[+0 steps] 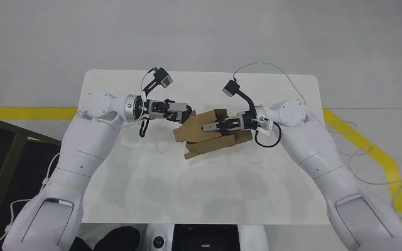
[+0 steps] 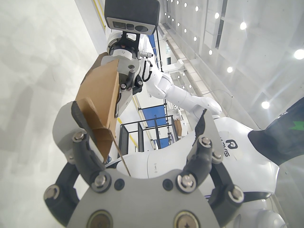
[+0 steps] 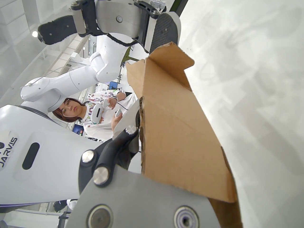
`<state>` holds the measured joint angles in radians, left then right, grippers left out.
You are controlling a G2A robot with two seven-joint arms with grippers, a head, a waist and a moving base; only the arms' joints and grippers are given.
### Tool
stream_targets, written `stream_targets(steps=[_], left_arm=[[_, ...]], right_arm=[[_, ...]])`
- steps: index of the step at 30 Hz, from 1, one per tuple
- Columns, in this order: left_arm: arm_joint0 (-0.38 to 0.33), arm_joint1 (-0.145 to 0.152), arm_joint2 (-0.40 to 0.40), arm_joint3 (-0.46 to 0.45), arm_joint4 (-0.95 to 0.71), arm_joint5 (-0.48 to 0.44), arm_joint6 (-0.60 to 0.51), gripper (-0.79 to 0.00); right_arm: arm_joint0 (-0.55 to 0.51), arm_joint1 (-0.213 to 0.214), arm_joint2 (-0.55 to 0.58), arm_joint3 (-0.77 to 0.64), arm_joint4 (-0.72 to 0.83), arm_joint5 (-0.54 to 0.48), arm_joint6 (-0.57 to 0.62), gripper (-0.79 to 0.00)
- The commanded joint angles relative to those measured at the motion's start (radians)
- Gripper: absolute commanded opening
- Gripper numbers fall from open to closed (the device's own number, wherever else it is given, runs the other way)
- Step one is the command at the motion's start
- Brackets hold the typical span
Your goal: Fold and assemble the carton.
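Above the middle of the table (image 1: pixel 125 188) hangs the carton (image 1: pixel 210 139), half-folded and tilted, flaps loose; my right gripper (image 1: pixel 212 127) lies over its upper side, jaws closed on one cardboard wall; my left gripper (image 1: pixel 184 113) is at the carton's opposite end, jaws spread wide; one pad (image 2: pixel 79 117) touches a corner flap; the other pad stands clear of the cardboard.

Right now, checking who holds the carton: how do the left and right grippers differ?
Left gripper: fingers spread open, one at an end flap of the carton. Right gripper: fingers shut on the carton's panel. Both meet at the carton, facing each other.
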<state>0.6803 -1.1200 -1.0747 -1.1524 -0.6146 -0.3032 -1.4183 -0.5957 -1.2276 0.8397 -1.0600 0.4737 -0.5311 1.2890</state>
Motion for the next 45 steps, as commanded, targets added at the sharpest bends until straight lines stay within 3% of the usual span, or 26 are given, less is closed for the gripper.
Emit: stream_targets(steps=[1,45], left_arm=[[0.001,0.001,-0.003,0.002,0.004,-0.001,0.003,0.000],[0.038,0.001,0.003,-0.103,-0.013,0.028,-0.017,0.000]], right_arm=[[0.002,0.001,0.009,0.015,0.007,-0.009,-0.009,-0.785],[0.014,-0.035,0.058,0.034,-0.073,-0.038,-0.320,-0.785]])
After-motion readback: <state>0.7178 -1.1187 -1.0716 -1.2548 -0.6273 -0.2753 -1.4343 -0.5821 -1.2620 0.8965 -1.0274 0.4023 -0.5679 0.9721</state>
